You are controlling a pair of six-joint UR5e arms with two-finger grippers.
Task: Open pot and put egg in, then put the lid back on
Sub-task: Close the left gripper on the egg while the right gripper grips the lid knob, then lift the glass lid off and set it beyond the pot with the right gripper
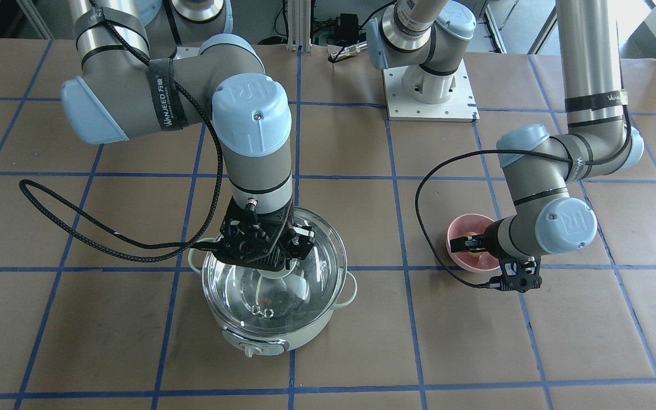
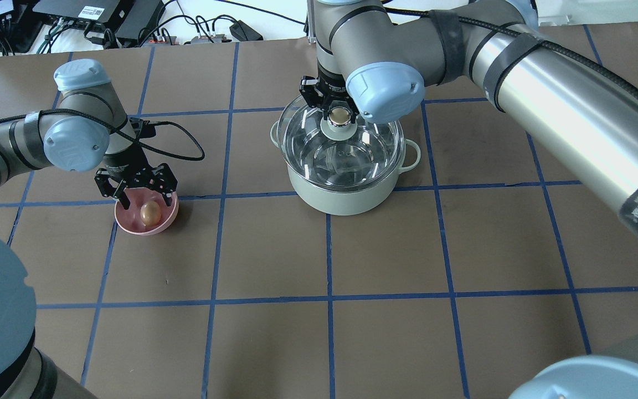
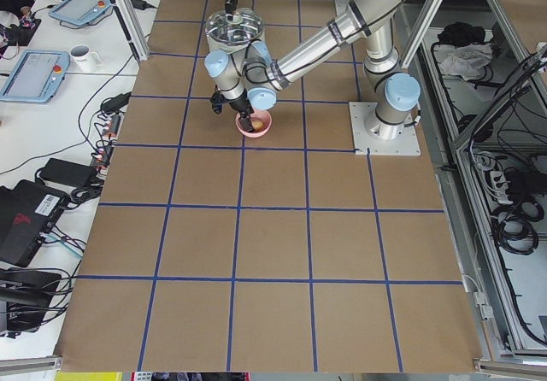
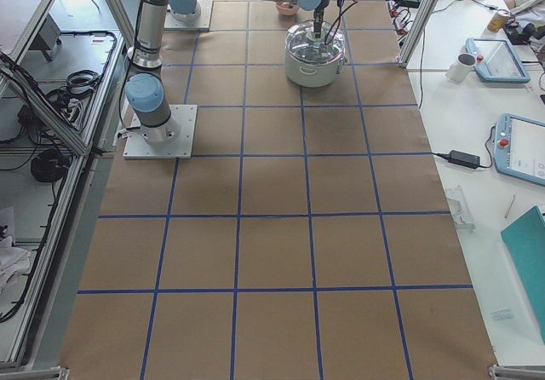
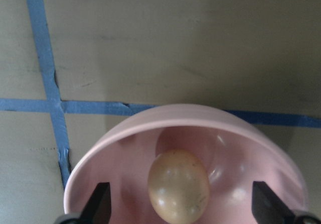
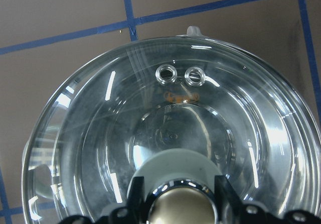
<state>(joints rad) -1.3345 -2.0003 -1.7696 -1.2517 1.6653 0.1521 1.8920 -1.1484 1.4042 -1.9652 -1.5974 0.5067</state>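
Note:
The mint-green pot (image 2: 346, 197) stands on the table with the clear glass lid (image 2: 346, 149) on it. My right gripper (image 2: 340, 113) is above the lid's centre, its fingers closed on the beige knob (image 6: 183, 209). The lid's two steam holes (image 6: 180, 75) show in the right wrist view. The tan egg (image 2: 150, 213) lies in a pink bowl (image 2: 130, 221). My left gripper (image 2: 147, 197) is open and low over the bowl. One finger (image 5: 100, 204) is on each side of the egg (image 5: 178, 184), not touching it.
The table is covered in brown paper with a blue tape grid. A black cable (image 1: 77, 228) loops over the table beside the pot. The left arm's base plate (image 1: 430, 97) stands at the robot's edge of the table. Operator desks show in the side views.

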